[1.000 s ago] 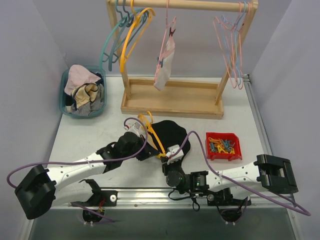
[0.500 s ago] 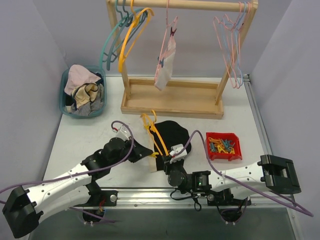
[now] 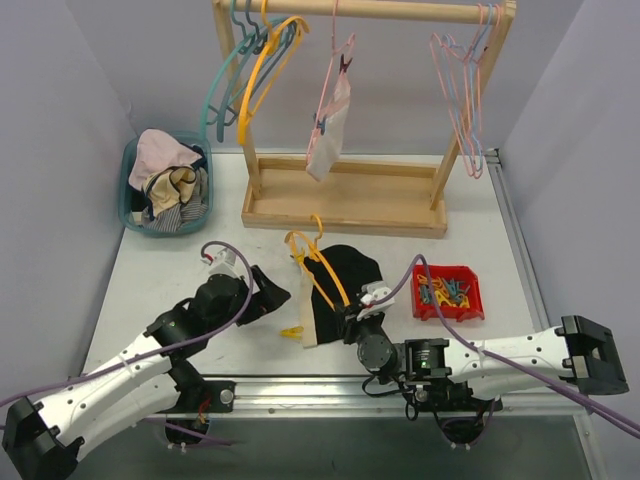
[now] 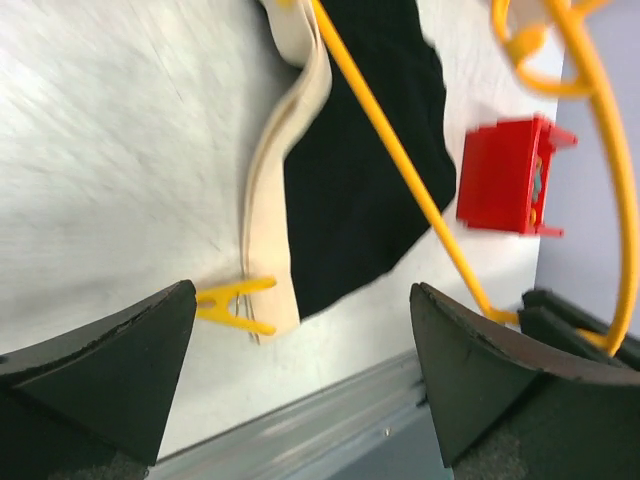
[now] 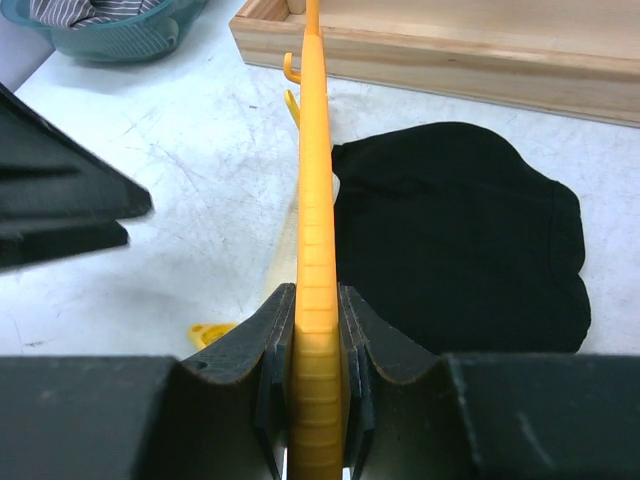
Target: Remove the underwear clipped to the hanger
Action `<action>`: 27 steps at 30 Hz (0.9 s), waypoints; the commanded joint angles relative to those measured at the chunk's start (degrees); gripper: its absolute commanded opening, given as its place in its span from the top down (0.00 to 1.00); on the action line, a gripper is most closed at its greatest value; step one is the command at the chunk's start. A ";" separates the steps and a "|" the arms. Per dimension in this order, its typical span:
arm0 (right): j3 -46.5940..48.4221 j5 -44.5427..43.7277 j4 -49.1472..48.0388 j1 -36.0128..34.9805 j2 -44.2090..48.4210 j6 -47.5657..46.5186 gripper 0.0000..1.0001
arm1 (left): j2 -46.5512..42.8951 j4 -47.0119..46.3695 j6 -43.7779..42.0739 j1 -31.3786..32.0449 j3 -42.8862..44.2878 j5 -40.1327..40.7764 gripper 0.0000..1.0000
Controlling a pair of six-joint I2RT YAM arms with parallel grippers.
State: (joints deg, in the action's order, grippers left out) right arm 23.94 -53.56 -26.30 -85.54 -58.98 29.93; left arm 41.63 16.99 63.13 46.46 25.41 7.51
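The right gripper (image 5: 318,330) was clamped on the yellow hanger (image 5: 314,180), whose bar ran over the black briefs (image 3: 350,275) lying on the table (image 3: 170,270). Our left gripper (image 4: 300,350), jaws spread and empty, was nearer the yellow clip (image 4: 232,302), which lay just ahead of it at the briefs' pale edge. We saw the pale briefs (image 3: 328,130) hanging on the rack (image 3: 340,200).

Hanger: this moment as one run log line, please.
right claw: shut on hanger | left claw: open, empty | black briefs: on table, clip attached | pink briefs: on rack
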 commanded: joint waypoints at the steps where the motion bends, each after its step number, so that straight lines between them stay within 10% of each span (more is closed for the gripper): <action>1: 1.19 -1.63 2.57 0.20 2.11 -0.14 1.00 | -2.87 6.20 -6.53 -4.00 6.40 4.71 0.04; 12: 1.54 -0.14 2.84 0.20 0.45 -0.58 1.00 | 18.71 -7.67 -16.72 -15.87 12.46 -10.93 0.06; 27: 1.72 0.91 -2.26 0.02 -3.33 -1.98 1.00 | 37.11 -9.35 -23.23 -15.43 25.39 -5.49 0.06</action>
State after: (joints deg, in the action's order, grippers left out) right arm 24.01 -51.57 -26.09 -85.54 -62.30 28.29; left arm 75.92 9.76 42.00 30.98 48.03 0.21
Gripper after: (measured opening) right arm 0.182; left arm 0.938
